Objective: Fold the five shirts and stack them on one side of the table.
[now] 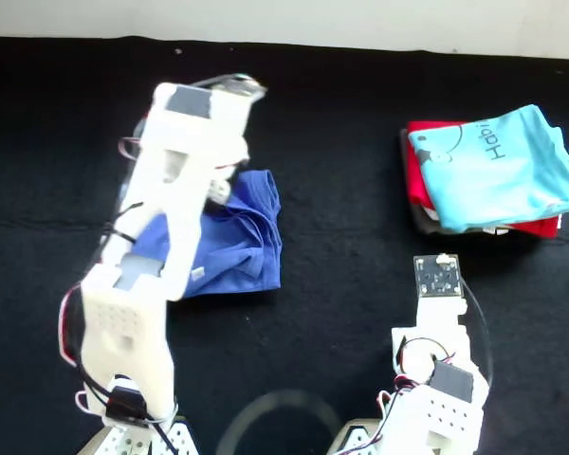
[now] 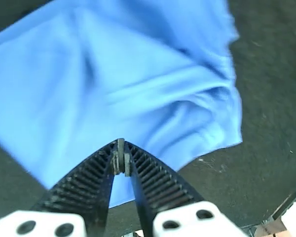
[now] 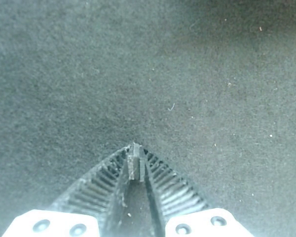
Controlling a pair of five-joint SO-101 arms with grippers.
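A blue shirt (image 1: pixel 237 237) lies partly folded and rumpled on the black table, left of centre. My left arm (image 1: pixel 175 180) hangs over it and hides its left part. In the left wrist view my left gripper (image 2: pixel 121 159) is shut just above the blue shirt (image 2: pixel 138 84), with nothing between its fingers. At the right back, a stack holds a light blue shirt (image 1: pixel 503 171) on top of a red shirt (image 1: pixel 419 171) and a dark one beneath. My right gripper (image 3: pixel 134 167) is shut over bare black cloth, with the right arm (image 1: pixel 439 332) near the front, below the stack.
The black table cover (image 1: pixel 341 123) spreads flat between the blue shirt and the stack. A white wall edge (image 1: pixel 360 24) runs along the back. A round ring mark (image 1: pixel 275 417) shows at the front between the arm bases.
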